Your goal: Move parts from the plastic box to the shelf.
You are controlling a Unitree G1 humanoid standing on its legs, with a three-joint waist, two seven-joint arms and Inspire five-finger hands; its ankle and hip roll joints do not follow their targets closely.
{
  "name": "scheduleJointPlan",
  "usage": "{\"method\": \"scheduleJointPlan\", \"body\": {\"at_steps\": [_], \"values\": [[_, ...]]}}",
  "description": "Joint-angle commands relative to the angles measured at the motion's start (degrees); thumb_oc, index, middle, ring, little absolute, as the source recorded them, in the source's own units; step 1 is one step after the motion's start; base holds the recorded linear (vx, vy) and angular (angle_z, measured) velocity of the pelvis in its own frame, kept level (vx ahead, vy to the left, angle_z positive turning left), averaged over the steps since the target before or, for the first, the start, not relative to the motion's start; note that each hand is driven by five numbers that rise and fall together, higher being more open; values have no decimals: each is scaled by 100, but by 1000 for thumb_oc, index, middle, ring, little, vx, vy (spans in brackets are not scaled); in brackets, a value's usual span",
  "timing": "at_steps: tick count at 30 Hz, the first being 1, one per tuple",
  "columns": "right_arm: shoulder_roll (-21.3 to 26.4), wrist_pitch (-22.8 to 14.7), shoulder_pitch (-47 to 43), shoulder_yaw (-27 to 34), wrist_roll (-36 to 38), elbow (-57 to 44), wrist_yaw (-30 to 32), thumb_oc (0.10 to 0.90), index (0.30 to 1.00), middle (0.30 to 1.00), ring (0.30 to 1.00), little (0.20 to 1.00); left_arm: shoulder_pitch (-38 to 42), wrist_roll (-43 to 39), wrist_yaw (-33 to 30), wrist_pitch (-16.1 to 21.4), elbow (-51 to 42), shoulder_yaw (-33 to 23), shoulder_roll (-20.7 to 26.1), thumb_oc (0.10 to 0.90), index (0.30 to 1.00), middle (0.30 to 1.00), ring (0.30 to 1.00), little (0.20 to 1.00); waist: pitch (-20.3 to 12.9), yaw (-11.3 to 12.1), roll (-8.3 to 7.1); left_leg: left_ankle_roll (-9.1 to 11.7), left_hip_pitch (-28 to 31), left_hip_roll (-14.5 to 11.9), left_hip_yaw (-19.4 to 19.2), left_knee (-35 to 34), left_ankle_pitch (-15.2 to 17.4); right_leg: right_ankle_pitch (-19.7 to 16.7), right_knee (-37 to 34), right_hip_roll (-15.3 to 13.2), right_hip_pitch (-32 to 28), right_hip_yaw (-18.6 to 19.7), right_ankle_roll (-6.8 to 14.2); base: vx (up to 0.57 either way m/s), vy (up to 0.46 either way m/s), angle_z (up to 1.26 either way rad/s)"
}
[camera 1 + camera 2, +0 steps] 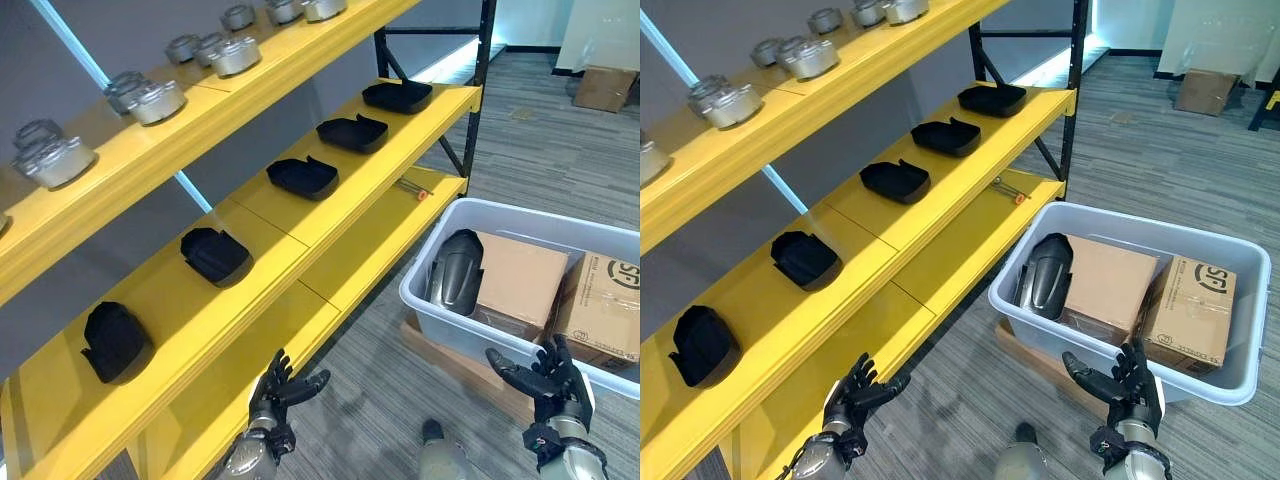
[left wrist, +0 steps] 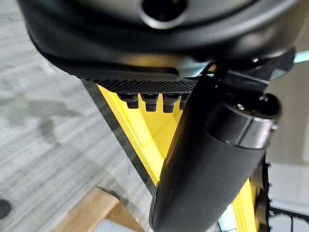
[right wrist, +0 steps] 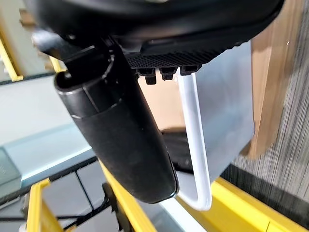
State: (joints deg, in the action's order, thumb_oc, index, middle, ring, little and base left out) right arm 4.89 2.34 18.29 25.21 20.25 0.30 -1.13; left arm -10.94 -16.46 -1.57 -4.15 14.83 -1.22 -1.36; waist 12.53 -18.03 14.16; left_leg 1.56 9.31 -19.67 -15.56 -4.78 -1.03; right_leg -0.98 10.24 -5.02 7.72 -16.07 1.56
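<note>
A grey plastic box point(image 1: 432, 300) stands on the floor at the right, on a wooden board. Inside it a dark curved part point(image 1: 456, 270) leans against a cardboard carton point(image 1: 518, 282). Several black parts lie in a row on the yellow middle shelf point(image 1: 250, 262), among them one part point(image 1: 213, 254) near the middle and another part point(image 1: 112, 341) at the near end. My left hand point(image 1: 276, 393) is open, low in front of the lower shelf, holding nothing. My right hand point(image 1: 545, 381) is open too, just before the box's near wall point(image 3: 227, 101), empty.
Silver metal cans point(image 1: 158, 100) line the top shelf. A second taped carton point(image 1: 603, 302) fills the box's right end. A small orange-tipped tool point(image 1: 413, 189) lies on the lower shelf. A cardboard box point(image 1: 603, 87) sits on the carpet far right. A black upright point(image 1: 482, 55) closes the shelf's far end.
</note>
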Motion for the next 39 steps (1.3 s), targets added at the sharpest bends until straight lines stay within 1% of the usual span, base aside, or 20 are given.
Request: {"method": "scheduleJointPlan", "body": {"at_steps": [1, 2, 3, 5, 6, 7, 8, 9, 10, 11, 12, 13, 14, 15, 16, 17, 19, 20, 23, 39], "values": [[-198, -723, -138, 155, -88, -923, 24, 900, 1000, 1000, 1000, 1000, 733, 305, -152, 718, -968, -204, 406, 900, 1000, 1000, 1000, 1000, 232, -178, -587, 263, 733, -141, -60, 1111, -336, -415, -615, -230, -843, 288, 24, 25, -296, 1], [-127, -738, -131, 39, -90, -915, 95, 900, 1000, 1000, 1000, 1000, 828, 273, -196, 734, -997, -196, 442, 900, 1000, 1000, 1000, 1000, 339, -95, -807, 235, 511, -127, 151, 1776, -260, -451, -705, -250, -1016, 321, -14, 12, -387, -13], [-88, -753, -178, 7, -97, -923, 136, 900, 1000, 1000, 1000, 1000, 868, 280, -218, 741, -1032, -214, 459, 900, 1000, 1000, 1000, 1000, 423, -47, -911, 220, 294, -85, 292, 2147, -182, -482, -749, -277, -1074, 340, -27, -3, -373, -20], [-42, -787, -283, -101, -97, -900, 201, 900, 1000, 1000, 1000, 1000, 847, 225, -264, 735, -1091, -340, 460, 900, 1000, 1000, 1000, 1000, 579, 46, -1023, 209, -51, 138, 665, 2648, 18, -468, -883, -196, -1163, 442, -79, -2, -202, -44], [-4, -791, -343, -159, -130, -905, 237, 900, 1000, 1000, 1000, 1000, 828, 169, -274, 746, -1133, -464, 459, 900, 1000, 1000, 1000, 1000, 651, 134, -1041, 238, -356, 502, 868, 2650, 168, -433, -979, -102, -1211, 622, -143, 14, -91, -56], [-6, -791, -343, -160, -131, -905, 237, 900, 1000, 1000, 1000, 1000, 829, 169, -273, 745, -1133, -465, 461, 900, 1000, 1000, 1000, 1000, 640, 128, -1046, 234, -370, 512, 874, 2645, 159, -436, -980, -111, -1200, 617, -141, 40, -73, -43], [-25, -791, -421, -284, -123, -862, 239, 900, 1000, 1000, 1000, 1000, 811, 112, -285, 745, -1137, -564, 446, 900, 1000, 1000, 1000, 1000, 699, 290, -1050, 184, -653, 903, 1127, 2445, 264, -383, -1099, 62, -1273, 895, -211, 56, -100, -64], [-15, -791, -454, -361, -129, -804, 230, 900, 1000, 1000, 1000, 1000, 781, 66, -297, 750, -1137, -668, 471, 900, 1000, 1000, 1000, 1000, 716, 457, -1124, 69, -829, 949, 1115, 2100, 327, -372, -1190, 118, -1314, 1058, -218, 101, -158, -98], [-47, -779, -333, -458, -132, -755, 183, 900, 1000, 1000, 1000, 1000, 519, 64, -326, 749, -1176, -786, 504, 900, 1000, 1000, 1000, 1000, 669, 709, -1175, -37, -1152, 1011, 1250, 1177, 202, -438, -1256, 233, -1316, 1309, -219, 113, -96, -144], [-21, -781, -408, -537, -141, -679, 199, 900, 1000, 1000, 1000, 1000, 477, 88, -351, 746, -1157, -848, 472, 900, 1000, 1000, 1000, 1000, 666, 866, -1131, -38, -1318, 1224, 1389, 851, 95, -440, -1305, 307, -1366, 1440, -224, 94, -35, -145], [-21, -781, -409, -537, -142, -679, 199, 900, 1000, 1000, 1000, 1000, 478, 88, -351, 746, -1157, -848, 472, 900, 1000, 1000, 1000, 1000, 657, 861, -1132, -39, -1325, 1228, 1394, 839, 82, -442, -1305, 304, -1356, 1435, -223, 171, 68, -139], [57, -774, -637, -777, -163, -494, 202, 900, 1000, 1000, 1000, 1000, 455, 51, -365, 746, -1071, -1053, 510, 900, 1000, 1000, 1000, 1000, 712, 1423, -1116, -126, -1816, 1596, 1942, 388, -104, -444, -1364, 489, -1509, 2009, -203, 156, 60, -108], [69, -774, -682, -864, -178, -503, 197, 900, 1000, 1000, 1000, 1000, 410, 49, -377, 743, -1089, -1118, 502, 900, 1000, 1000, 1000, 1000, 686, 1564, -1112, -143, -1973, 1594, 2193, 240, -204, -453, -1333, 559, -1510, 2212, -212, 158, 59, -117], [68, -774, -680, -865, -179, -503, 197, 900, 1000, 1000, 1000, 1000, 408, 49, -377, 743, -1090, -1118, 503, 900, 1000, 1000, 1000, 1000, 688, 1581, -1116, -143, -1955, 1589, 2174, 224, -206, -452, -1332, 558, -1513, 2229, -213, 76, 50, -257], [82, -773, -765, -978, -192, -468, 188, 900, 1000, 1000, 1000, 1000, 340, 57, -400, 752, -1103, -1210, 454, 900, 1000, 1000, 1000, 1000, 627, 1758, -1127, -149, -2163, 1624, 2436, 204, -290, -469, -1294, 600, -1522, 2441, -214, 137, 148, -314], [16, -741, -707, -1044, -139, -383, 31, 900, 1000, 1000, 1000, 1000, 139, -72, -403, 738, -1075, -1326, 328, 900, 1000, 1000, 1000, 1000, 412, 1869, -1096, -96, -1679, 1338, 2231, 145, -375, -469, -1184, 669, -1439, 2581, -237, 134, 148, -284], [44, -753, -544, -937, -179, -422, 22, 900, 1000, 1000, 1000, 1000, 103, -60, -416, 767, -1051, -1250, 259, 900, 1000, 1000, 1000, 1000, 295, 1824, -1095, -25, -1767, 1247, 2041, 214, -424, -519, -1179, 602, -1371, 2519, -249, 129, 163, -71], [-64, -708, -369, -832, -107, -494, -92, 900, 1000, 1000, 1000, 1000, 5, -41, -351, 772, -990, -1193, 300, 900, 1000, 1000, 1000, 1000, 114, 1739, -1096, -1, -1688, 1325, 2039, 265, -453, -553, -1218, 524, -1373, 2484, -263, 200, 204, -21], [-96, -689, -260, -726, -126, -598, -119, 900, 1000, 1000, 1000, 1000, -37, -26, -312, 756, -1039, -1226, 350, 900, 1000, 1000, 1000, 1000, -45, 1648, -1133, 19, -1540, 1337, 1953, 237, -397, -537, -1238, 402, -1373, 2483, -261, 163, 146, -14], [-274, -661, -352, -621, -131, -462, -151, 900, 1000, 1000, 1000, 1000, -27, -51, -211, 750, -989, -1163, 494, 900, 1000, 1000, 1000, 1000, -298, 1511, -1232, 17, -1016, 1434, 1637, -17, -205, -445, -1281, 53, -1147, 2479, -198, 73, 98, -15]]}}
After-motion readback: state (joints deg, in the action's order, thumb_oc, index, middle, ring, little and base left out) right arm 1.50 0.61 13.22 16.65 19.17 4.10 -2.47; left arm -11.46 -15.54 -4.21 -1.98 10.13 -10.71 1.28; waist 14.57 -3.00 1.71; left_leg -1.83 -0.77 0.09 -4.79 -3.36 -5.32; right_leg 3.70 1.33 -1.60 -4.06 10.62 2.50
